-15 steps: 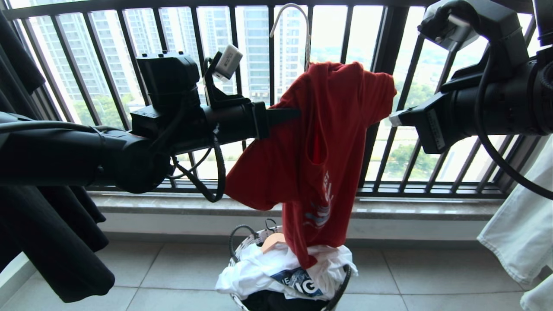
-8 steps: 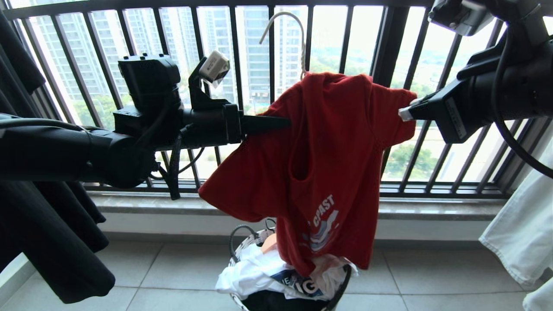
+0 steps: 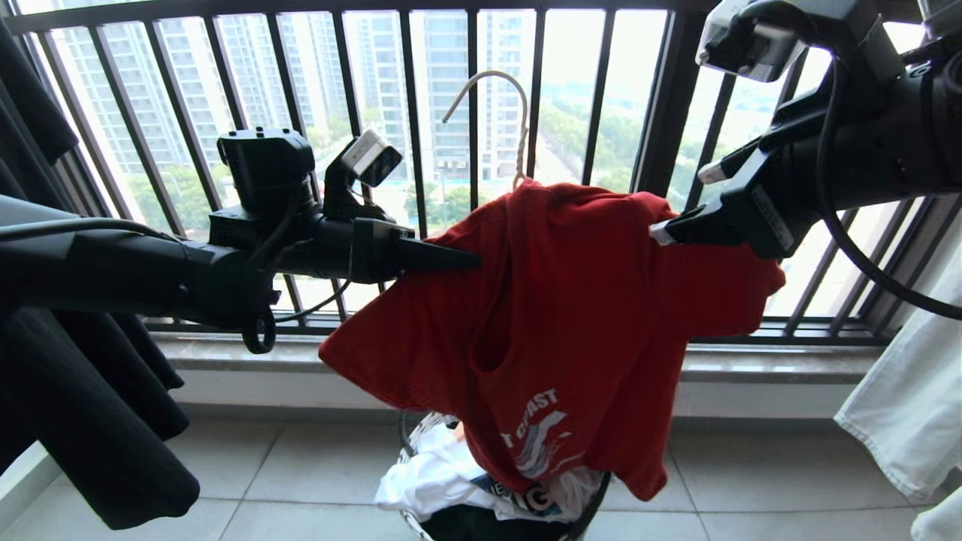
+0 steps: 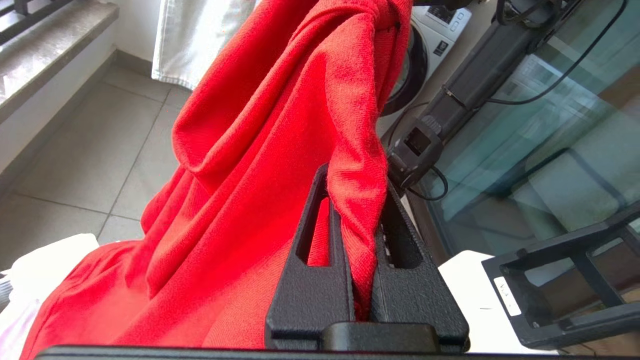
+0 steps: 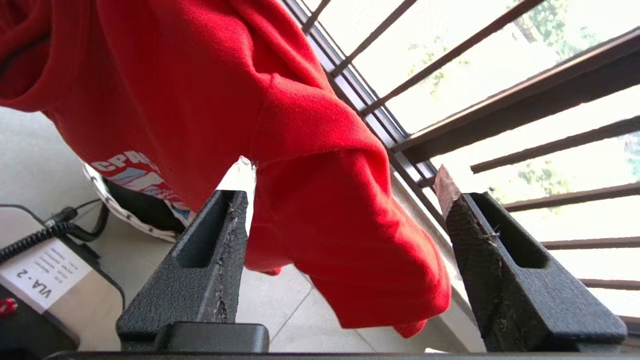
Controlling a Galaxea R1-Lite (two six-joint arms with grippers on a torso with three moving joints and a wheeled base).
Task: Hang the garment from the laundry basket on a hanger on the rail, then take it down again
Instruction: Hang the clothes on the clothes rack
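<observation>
The garment, a red T-shirt, hangs on the hanger, whose white wire hook stands free in the air before the window. My left gripper is shut on the shirt's shoulder fabric; the left wrist view shows red cloth pinched between the left gripper's black fingers. At the other shoulder my right gripper is open. In the right wrist view the red sleeve hangs loose between the right gripper's spread fingers. The laundry basket stands on the floor under the shirt's hem. The rail is out of view.
A dark barred window railing and stone sill run behind the shirt. A black garment hangs at the left, a pale one at the right. White clothes fill the basket. A washing machine stands behind.
My right gripper has opened and let go of the sleeve. The shirt and hanger have sunk lower with my left gripper, and the shirt has spread wider.
</observation>
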